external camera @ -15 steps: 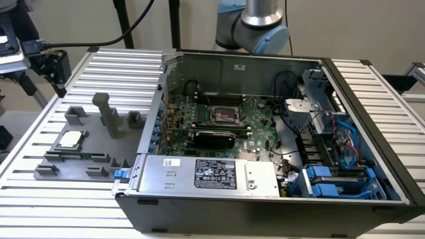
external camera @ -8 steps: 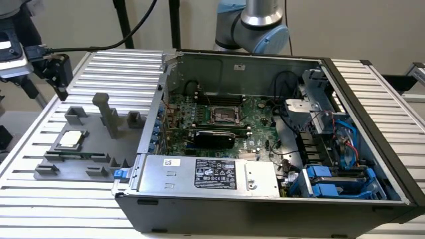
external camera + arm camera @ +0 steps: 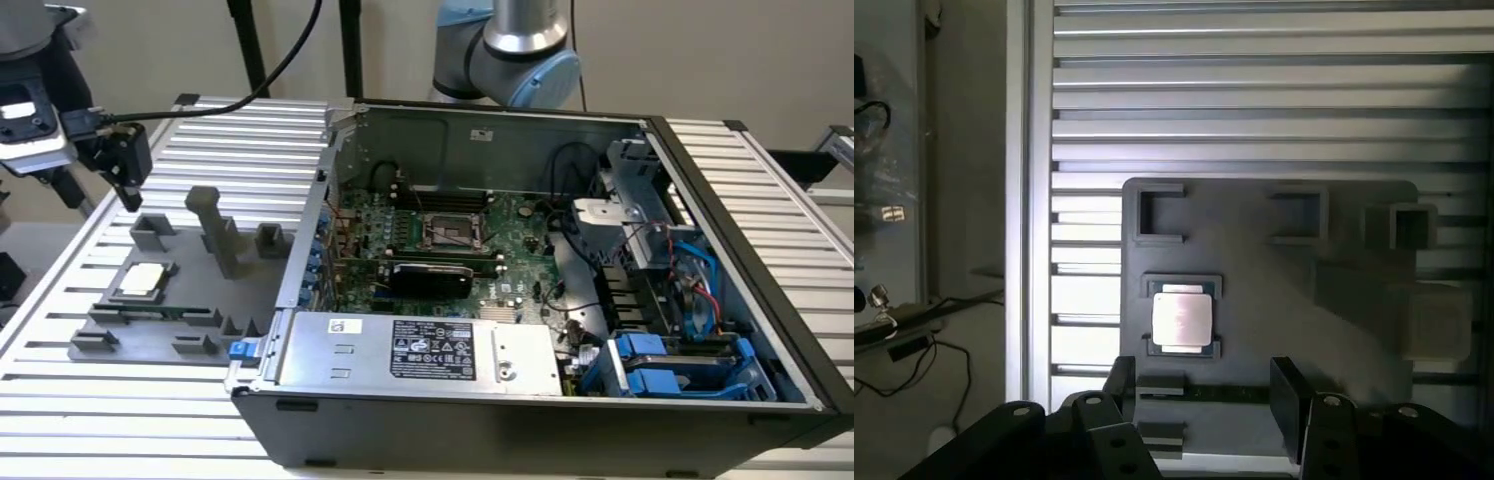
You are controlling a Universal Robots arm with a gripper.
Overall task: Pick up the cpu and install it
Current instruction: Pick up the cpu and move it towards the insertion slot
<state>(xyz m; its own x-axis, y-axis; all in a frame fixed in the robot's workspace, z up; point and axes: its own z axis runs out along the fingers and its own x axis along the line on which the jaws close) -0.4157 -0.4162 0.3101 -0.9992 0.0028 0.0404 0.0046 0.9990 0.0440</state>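
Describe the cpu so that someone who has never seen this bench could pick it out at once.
Start at the open computer case on the slatted table; on the exterior view's left of it lies a grey fixture plate with raised blocks. The cpu sits on that plate: a flat square chip with a pale, shiny metal top, the only bright thing among grey blocks.

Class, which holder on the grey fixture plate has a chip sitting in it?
The holder nearest the gripper: the silvery cpu lies flat in it; the square frames farther off are empty.
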